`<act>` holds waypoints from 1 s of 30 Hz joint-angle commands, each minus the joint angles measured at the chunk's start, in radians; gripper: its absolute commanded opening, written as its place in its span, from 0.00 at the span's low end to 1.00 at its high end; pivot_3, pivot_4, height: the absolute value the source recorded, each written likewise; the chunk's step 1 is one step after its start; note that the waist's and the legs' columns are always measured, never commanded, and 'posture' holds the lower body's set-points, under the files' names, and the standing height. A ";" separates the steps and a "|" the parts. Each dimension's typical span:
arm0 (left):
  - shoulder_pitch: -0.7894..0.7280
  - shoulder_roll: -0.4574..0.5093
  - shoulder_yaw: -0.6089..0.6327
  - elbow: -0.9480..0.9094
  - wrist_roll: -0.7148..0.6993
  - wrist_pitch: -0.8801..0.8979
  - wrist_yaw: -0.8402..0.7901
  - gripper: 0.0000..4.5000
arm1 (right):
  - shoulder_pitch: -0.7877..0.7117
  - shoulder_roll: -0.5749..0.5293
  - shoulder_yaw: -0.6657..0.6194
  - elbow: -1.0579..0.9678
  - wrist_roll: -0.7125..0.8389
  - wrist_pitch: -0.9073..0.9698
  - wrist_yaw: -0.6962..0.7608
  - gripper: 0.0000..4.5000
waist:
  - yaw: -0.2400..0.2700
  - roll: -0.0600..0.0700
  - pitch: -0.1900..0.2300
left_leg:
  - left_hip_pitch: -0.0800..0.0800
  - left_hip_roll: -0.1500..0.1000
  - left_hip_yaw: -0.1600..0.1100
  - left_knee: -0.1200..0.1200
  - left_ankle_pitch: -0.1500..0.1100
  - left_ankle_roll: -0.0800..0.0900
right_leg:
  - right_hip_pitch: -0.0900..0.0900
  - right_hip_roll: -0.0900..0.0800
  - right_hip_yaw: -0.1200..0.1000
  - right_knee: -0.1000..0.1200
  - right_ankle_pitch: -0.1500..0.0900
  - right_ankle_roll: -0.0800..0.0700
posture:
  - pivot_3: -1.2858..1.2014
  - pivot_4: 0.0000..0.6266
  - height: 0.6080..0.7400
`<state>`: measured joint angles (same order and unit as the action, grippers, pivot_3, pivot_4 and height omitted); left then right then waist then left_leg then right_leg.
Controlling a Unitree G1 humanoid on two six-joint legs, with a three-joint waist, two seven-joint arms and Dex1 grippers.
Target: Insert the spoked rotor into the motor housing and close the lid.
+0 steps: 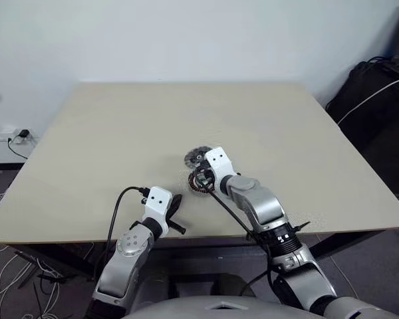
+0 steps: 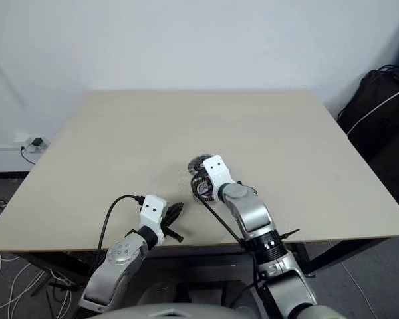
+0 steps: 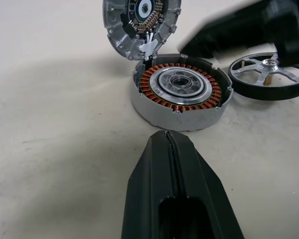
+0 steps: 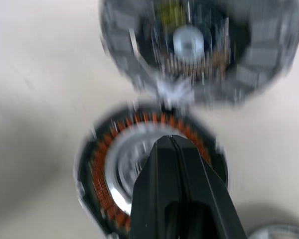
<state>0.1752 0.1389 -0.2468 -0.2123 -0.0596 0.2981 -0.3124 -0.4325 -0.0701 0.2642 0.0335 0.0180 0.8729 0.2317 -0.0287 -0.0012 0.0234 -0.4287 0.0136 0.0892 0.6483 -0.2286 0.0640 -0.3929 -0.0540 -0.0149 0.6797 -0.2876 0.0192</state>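
The motor housing (image 3: 179, 94) sits on the table, its ring of copper windings around a pale metal centre facing up. The ribbed silver lid (image 3: 142, 20) stands tilted open at the housing's far edge. Beside the housing lies the spoked rotor (image 3: 269, 74), a silver wheel with a dark rim. My right gripper (image 4: 170, 138) is shut and empty, its tip hovering just over the housing's windings (image 4: 102, 169). My left gripper (image 3: 167, 134) is shut too, holding nothing, a short way back from the housing near the table's front edge (image 1: 175, 207).
The beige table (image 1: 120, 133) has open surface all around the parts. A black bag (image 1: 376, 100) with a white cable stands off the table's right side. Cables lie on the floor at the left.
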 commanded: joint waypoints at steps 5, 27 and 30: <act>-0.007 -0.007 -0.006 -0.020 -0.005 -0.003 0.000 0.00 | -0.032 0.037 -0.023 0.063 -0.003 -0.078 -0.022 0.00 | 0.002 0.000 0.000 | 0.000 -0.001 0.000 0.000 0.000 0.001 | 0.000 0.000 0.000 0.000 0.002 0.003 | 0.52 0.00 1.00; -0.001 -0.005 -0.006 -0.027 -0.008 0.006 -0.001 0.00 | 0.050 0.012 -0.051 -0.053 -0.006 -0.088 -0.044 0.00 | 0.002 0.002 -0.004 | 0.000 -0.001 0.000 0.001 0.001 0.002 | 0.000 -0.002 0.000 0.000 0.000 0.000 | 0.52 0.00 1.00; -0.001 -0.003 -0.006 -0.027 -0.008 0.007 -0.002 0.00 | 0.033 0.029 -0.056 -0.008 -0.008 -0.121 -0.055 0.00 | 0.003 0.001 -0.004 | 0.000 -0.002 0.000 0.001 0.001 0.002 | 0.000 -0.002 0.000 0.000 0.000 0.000 | 0.52 0.00 1.00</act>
<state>0.1854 0.1385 -0.2479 -0.2127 -0.0603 0.3073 -0.3082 -0.3873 -0.0452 0.2252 0.0158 0.0131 0.7771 0.1854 -0.0252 0.0002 0.0195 -0.4289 0.0118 0.0891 0.6490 -0.2276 0.0662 -0.3924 -0.0557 -0.0149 0.6795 -0.2873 0.0196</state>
